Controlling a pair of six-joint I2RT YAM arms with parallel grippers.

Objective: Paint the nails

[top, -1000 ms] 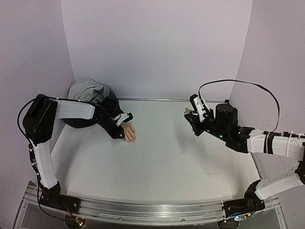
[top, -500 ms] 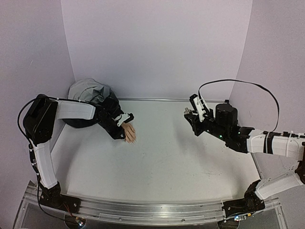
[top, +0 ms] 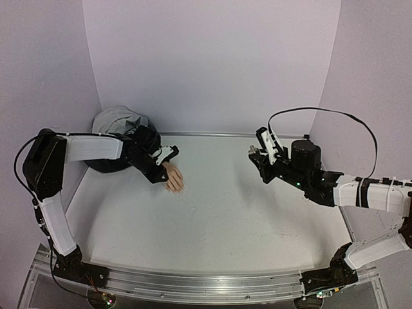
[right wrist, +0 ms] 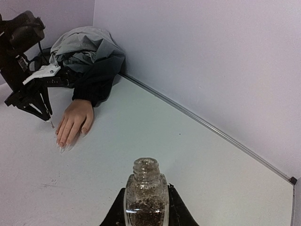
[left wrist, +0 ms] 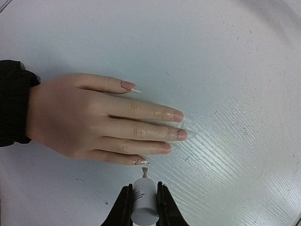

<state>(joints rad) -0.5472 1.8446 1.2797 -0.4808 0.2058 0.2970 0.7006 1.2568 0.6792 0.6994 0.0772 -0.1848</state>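
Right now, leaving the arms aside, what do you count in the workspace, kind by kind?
mannequin hand: 1
jacket: 1
open glitter polish bottle: 1
white brush cap: 1
Total: 4

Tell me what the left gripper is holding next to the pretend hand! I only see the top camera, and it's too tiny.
Observer: The left wrist view shows the left gripper shut on a white cap with a little brush sticking out.
Child: Is the brush on a nail?
Observer: Its tip is right at the nail of the finger nearest the gripper, and that nail looks sparkly.
Child: What's in the other gripper?
Observer: The right wrist view shows the right gripper shut on an open bottle of glittery polish.
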